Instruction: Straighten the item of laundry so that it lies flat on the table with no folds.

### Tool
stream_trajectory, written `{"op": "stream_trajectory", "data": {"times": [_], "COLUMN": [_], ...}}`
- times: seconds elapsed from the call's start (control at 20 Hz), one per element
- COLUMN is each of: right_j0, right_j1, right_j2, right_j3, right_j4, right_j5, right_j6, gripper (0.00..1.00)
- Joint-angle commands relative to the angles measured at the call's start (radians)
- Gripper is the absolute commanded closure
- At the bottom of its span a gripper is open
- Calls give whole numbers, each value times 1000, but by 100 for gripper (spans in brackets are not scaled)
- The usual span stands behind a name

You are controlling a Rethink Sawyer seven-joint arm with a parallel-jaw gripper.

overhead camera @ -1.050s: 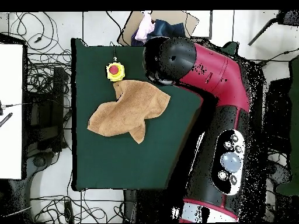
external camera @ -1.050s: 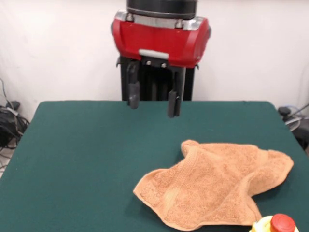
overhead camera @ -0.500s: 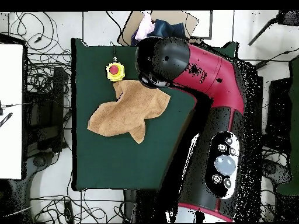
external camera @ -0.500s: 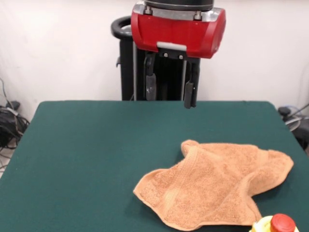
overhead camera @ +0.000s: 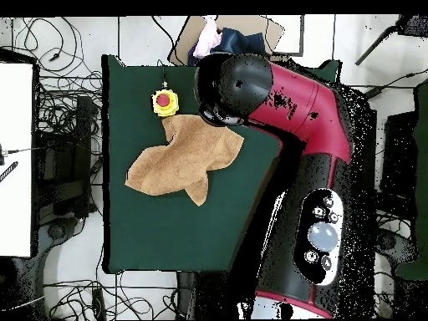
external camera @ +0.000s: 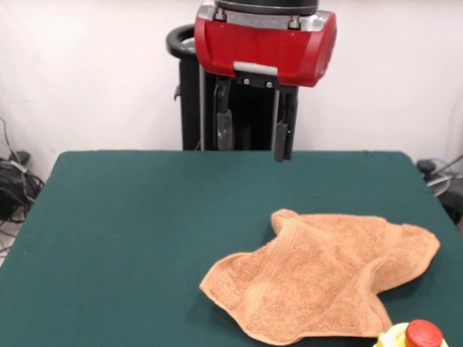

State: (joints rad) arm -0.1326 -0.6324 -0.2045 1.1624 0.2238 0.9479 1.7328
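Front view gives me the table first, its green cover filling most of the frame, with the arm hanging above the far edge. From overhead the arm sweeps across one side of the table and its head covers one edge of the towel.

The towel lies on the side of the table toward the camera, well below the gripper and offset to one side of it. It is not flat. It sits in a rumpled, lobed shape, with one corner turned up into a small hump on the far side, a flap stretched out toward the table's edge, and a fold line running across the near part. A woven band shows near the front hem.

I judge it light and limp: terry cloth that will drape from any pinch, not slide as a sheet, and the felt under it will likely drag on it. So I would take it by a corner, and the raised far one looks the easiest, since it stands proud of the table and offers an edge to close on.

The gripper hangs high and empty, its two fingers spread apart.

A yellow emergency-stop box with a red button stands just beside the towel's near corner, so I would watch that when pulling.
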Motion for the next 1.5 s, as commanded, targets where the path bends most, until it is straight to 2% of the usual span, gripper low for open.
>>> {"op": "stream_trajectory", "data": {"times": [0.05, 0.6, 1.05, 1.25, 1.5], "right_j0": [-11, -15, -89, -124, -136], "right_j1": [66, 103, 161, 192, 218], "right_j2": [1, 10, 19, 29, 33], "right_j3": [96, 104, -44, -78, -84], "right_j4": [4, 4, -23, -38, -49], "right_j5": [51, -54, 19, -3, -46], "right_j6": [262, 257, 160, 120, 126], "gripper": [0, 0, 0, 0, 0]}}
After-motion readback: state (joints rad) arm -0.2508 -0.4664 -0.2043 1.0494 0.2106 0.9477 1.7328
